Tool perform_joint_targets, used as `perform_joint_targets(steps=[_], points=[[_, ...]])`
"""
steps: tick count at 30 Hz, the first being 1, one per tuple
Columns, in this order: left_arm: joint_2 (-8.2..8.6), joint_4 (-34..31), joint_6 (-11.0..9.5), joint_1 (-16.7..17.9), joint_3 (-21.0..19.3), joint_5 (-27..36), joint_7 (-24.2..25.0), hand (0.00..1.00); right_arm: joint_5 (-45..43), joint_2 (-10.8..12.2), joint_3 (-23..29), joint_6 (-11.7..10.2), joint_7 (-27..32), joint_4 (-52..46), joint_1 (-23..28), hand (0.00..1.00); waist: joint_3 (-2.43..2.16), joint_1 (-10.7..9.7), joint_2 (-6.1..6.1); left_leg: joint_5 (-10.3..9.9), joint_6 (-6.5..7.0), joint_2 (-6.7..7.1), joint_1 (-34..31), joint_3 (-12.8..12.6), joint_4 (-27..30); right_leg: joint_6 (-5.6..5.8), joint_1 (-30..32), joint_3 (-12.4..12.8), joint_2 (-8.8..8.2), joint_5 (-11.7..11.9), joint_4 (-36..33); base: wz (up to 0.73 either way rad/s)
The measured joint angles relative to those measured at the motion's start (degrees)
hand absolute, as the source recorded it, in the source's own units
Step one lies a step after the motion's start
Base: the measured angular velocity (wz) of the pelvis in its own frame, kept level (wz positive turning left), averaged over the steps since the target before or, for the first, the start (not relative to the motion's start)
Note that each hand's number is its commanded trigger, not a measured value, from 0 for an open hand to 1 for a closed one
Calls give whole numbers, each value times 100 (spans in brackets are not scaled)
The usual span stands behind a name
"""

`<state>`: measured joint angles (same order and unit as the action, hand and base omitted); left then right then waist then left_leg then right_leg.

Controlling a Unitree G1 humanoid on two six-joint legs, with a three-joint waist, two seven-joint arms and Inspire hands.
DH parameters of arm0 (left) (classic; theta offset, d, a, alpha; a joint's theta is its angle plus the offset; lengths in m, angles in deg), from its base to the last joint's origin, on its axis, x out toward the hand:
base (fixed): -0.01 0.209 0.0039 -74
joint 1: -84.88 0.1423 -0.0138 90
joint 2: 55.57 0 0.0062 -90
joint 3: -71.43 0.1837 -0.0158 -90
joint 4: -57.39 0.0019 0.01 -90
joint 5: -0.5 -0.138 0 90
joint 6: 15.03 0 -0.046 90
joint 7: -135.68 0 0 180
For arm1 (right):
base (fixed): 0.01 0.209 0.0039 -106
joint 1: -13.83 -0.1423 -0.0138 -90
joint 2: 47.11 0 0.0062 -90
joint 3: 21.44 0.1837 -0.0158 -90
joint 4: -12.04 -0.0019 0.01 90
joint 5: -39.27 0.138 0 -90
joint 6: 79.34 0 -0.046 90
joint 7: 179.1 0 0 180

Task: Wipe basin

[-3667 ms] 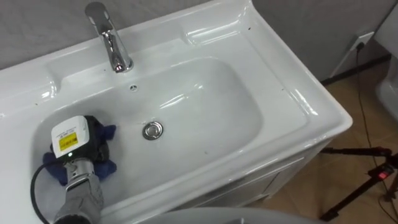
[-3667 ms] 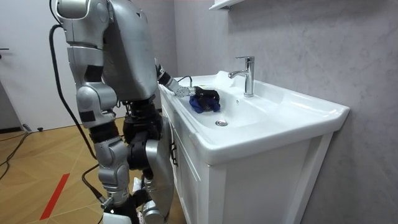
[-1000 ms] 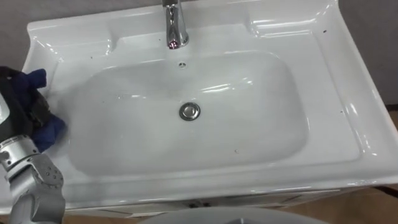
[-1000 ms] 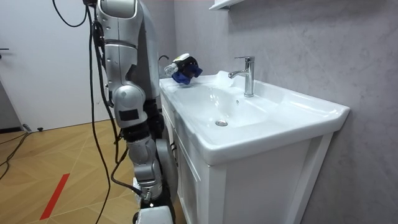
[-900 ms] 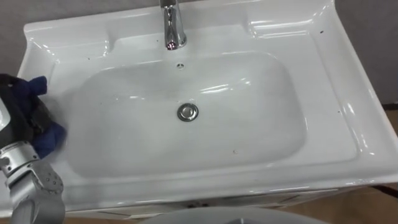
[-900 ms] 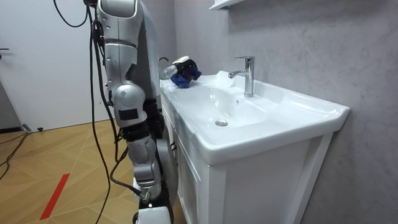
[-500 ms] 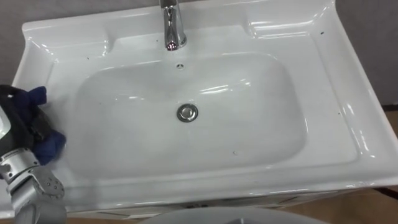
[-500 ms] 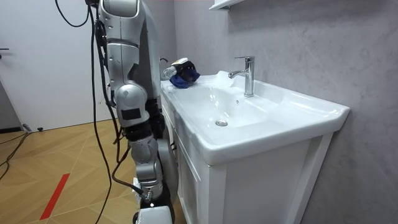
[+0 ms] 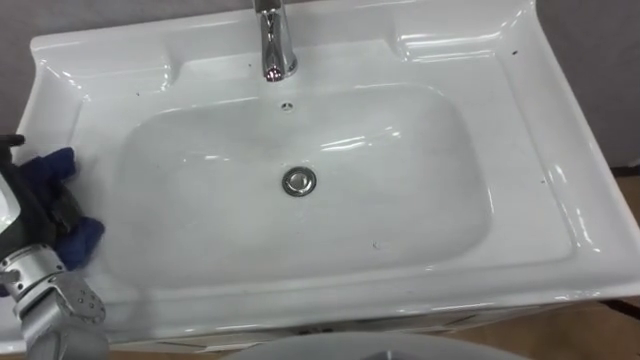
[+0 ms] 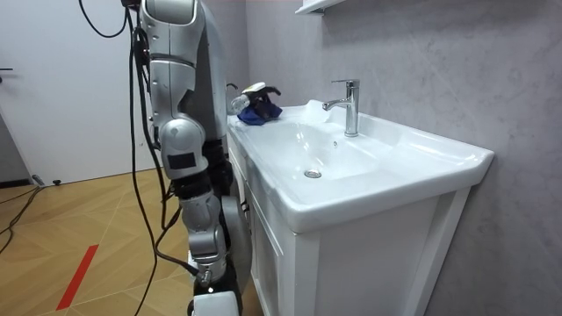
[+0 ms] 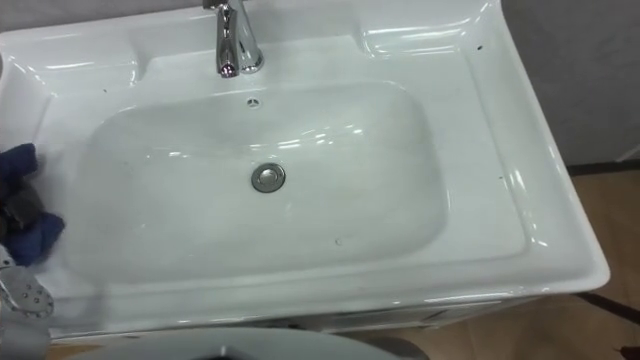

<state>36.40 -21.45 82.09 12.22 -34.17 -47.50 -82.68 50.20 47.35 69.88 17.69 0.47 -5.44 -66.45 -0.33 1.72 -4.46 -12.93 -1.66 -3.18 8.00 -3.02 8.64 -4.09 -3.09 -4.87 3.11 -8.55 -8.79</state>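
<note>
A white cabinet (image 10: 369, 254) is seen against a grey wall, and the robot is stood upright at its end on the room view's left, on a wooden floor (image 10: 79, 237). The cabinet is topped by a white basin (image 9: 560, 200) with a wide flat rim and a shallow rounded bowl. A chrome faucet (image 9: 273, 45) is mounted upright at the middle of the back rim. The left hand (image 9: 30, 215) is held at the basin's left rim, outside the bowl and well apart from the faucet. Its fingers are opening to let go of a bunched blue cloth (image 9: 85, 240), which is rested beneath the hand. Folds of the cloth are seen sticking out on the far side of the hand and on the side nearest the bowl. In the room view the cloth is seen lying under the hand on the rim's corner. A round metal drain (image 9: 299, 181) is set in the middle of the bowl's floor, well apart from the cloth.
</note>
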Motion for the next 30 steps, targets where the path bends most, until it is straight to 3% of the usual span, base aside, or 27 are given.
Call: perform_joint_targets(steps=[17, 22, 30], points=[[-13, -243, -181, -163, -248, 63, -386, 0, -233, -41, 5, -3, -106, -45, 94, 0, -5, -5, -9, 0, 0, 1, 10, -1, -1, 0, 0, 18, -2, 0, -6, 0], [5, -262, -348, -248, -241, 932, -385, 0, -179, -39, 6, -80, -81, -103, 104, 0, 26, -26, -2, 0, 0, 1, 30, 5, -4, 1, -25, 20, -1, 0, 3, 0], [6, -324, -375, -269, -241, 1895, -360, 0, -208, 13, 49, -127, 72, -200, 93, 0, 47, -51, 2, 0, 0, 1, 48, -7, -6, 2, -31, 55, 4, -2, -5, -1]])
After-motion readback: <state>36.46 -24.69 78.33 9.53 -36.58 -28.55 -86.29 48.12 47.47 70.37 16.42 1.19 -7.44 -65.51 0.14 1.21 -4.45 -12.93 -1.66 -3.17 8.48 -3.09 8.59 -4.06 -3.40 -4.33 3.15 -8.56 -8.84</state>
